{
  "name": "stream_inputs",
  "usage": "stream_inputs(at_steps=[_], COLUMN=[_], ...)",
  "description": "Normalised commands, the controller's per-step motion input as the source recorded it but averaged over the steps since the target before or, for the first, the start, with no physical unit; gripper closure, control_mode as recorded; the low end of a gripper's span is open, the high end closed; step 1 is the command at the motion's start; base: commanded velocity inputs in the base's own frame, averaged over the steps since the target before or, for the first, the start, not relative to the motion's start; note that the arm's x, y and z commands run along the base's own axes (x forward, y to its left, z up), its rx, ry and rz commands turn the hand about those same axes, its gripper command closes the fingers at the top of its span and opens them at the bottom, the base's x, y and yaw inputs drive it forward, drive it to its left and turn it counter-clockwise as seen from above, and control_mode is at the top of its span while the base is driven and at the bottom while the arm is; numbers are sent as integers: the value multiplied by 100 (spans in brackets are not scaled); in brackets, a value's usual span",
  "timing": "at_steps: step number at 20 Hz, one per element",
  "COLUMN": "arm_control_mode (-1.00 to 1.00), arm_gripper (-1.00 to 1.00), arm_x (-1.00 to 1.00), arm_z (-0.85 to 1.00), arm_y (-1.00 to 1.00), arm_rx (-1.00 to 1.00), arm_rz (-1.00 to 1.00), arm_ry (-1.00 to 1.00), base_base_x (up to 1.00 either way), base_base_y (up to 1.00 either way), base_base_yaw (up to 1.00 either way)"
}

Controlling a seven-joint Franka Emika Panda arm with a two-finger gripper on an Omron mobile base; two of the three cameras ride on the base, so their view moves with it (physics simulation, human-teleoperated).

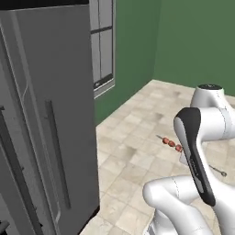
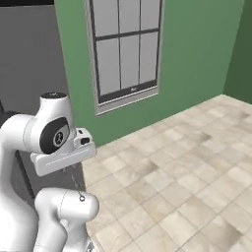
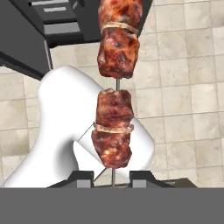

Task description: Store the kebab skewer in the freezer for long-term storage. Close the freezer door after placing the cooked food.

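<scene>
My gripper (image 3: 113, 178) is shut on the thin stick of the kebab skewer (image 3: 114, 131). The red-brown meat chunks hang just beyond the fingertips (image 3: 83, 178). In the left base view the kebab skewer (image 1: 172, 143) sticks out from behind my forearm, above the tiled floor, and the hand itself is hidden by the arm. The grey fridge (image 1: 46, 92) stands to the left, about an arm's length from the skewer, with long dark vertical bar handles (image 1: 57, 156). No dispenser panel is in view, so I cannot tell which door is the freezer door.
A beige tiled floor (image 2: 187, 187) spreads to the right. Green walls with a grey-framed window (image 2: 125, 49) stand behind it. The fridge side (image 2: 29, 54) is at the far left. A dark structure with grey slats (image 3: 57, 22) sits at the top of the hand view.
</scene>
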Motion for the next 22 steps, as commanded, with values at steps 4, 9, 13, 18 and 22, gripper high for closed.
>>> stream_inputs(at_steps=[4, 9, 13, 18, 22], arm_control_mode=[100, 100, 100, 100, 100], arm_gripper=[100, 100, 100, 100, 100], arm_x=[0, 0, 0, 0, 0], arm_z=[0, 0, 0, 0, 0], arm_y=[0, 0, 0, 0, 0], arm_rx=[0, 0, 0, 0, 0], arm_rz=[0, 0, 0, 0, 0], arm_ry=[0, 0, 0, 0, 0], base_base_x=[33, 50, 51, 48, 30], base_base_y=[-3, -26, -38, -36, -24], base_base_yaw=[68, 74, 70, 68, 61])
